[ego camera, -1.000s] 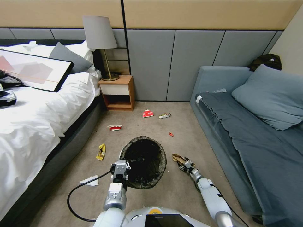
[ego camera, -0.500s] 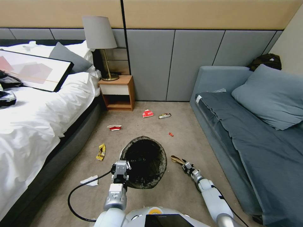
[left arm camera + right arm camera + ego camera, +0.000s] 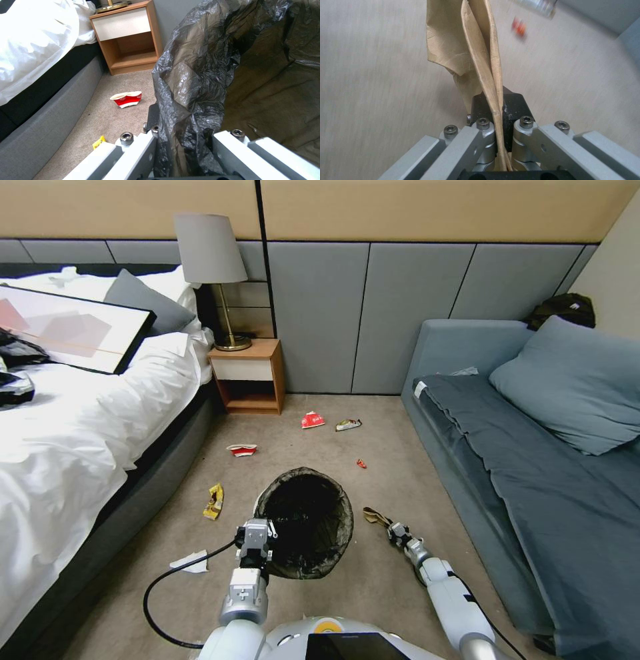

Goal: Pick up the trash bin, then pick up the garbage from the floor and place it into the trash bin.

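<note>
The trash bin [image 3: 303, 523], lined with a crinkled black bag [image 3: 200, 75], hangs just above the carpet in front of me. My left gripper [image 3: 257, 532] [image 3: 185, 136] is shut on its left rim. Just right of the bin, my right gripper [image 3: 397, 532] [image 3: 501, 120] is shut on a tan curled piece of garbage [image 3: 373, 515] [image 3: 476, 50], low over the floor. More garbage lies around: a yellow wrapper [image 3: 214, 501], a white paper scrap [image 3: 190, 562], a red-and-white pack [image 3: 242, 450] [image 3: 127, 98], a second pack [image 3: 312, 420], a shiny wrapper [image 3: 348, 425] and a tiny red piece [image 3: 361, 463].
A bed [image 3: 73, 427] with white sheets borders the carpet on the left, and a grey sofa [image 3: 533, 460] borders it on the right. A wooden nightstand [image 3: 248, 377] with a lamp [image 3: 212, 267] stands against the far wall. A black cable [image 3: 157, 597] loops from my left arm.
My right arm has shifted a little, picking up the tan piece close to the bin's right side. The left gripper and the bin have hardly moved.
</note>
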Available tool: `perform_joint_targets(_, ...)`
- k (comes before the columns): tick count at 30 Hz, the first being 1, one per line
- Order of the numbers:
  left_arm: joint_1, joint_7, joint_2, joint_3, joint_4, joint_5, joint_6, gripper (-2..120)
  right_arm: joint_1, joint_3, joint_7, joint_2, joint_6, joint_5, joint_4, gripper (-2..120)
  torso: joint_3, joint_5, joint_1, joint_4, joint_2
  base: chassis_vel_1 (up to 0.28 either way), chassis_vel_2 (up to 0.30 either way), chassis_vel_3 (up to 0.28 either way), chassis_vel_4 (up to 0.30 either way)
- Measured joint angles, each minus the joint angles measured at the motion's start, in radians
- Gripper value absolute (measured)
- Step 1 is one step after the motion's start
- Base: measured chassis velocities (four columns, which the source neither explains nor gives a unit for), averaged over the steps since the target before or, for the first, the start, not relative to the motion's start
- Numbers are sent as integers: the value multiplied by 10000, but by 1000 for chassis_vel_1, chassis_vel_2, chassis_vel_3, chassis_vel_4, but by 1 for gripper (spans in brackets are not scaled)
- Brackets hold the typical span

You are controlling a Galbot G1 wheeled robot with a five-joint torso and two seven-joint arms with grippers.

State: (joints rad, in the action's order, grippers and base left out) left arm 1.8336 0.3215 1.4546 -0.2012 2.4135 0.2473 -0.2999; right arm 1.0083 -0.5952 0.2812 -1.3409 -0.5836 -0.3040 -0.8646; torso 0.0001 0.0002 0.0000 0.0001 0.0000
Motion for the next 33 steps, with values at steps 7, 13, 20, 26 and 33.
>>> perform_joint_targets(7,23,-4,17,-53,-35,-39,11,1,907,-42,-623,-97,147,1741,-3286,0,0,-1,0,-1,0,0,0,0,0)
perform_joint_targets(13,64,-22,38,-83,-65,-77,6,1,1753,-6,-894,-116,798,2922,-6937,0,-1,0,0,-2,0,0,0,0,0)
perform_joint_targets(20,69,-130,7,-151,-203,-157,-31,1,2932,709,-663,-46,1362,3454,-10825,0,-2,-6,0,-2,0,0,0,0,0)
perform_joint_targets(26,-1,-142,3,-145,-239,-195,-53,1,4304,2902,-510,414,2026,4000,-12949,0,-2,-4,-1,0,0,0,0,0,0)
perform_joint_targets(33,-47,-144,0,-72,-319,-210,-54,1,5090,4502,-601,639,2105,3711,-12477,0,-2,-1,-1,-1,1,0,0,0,0)
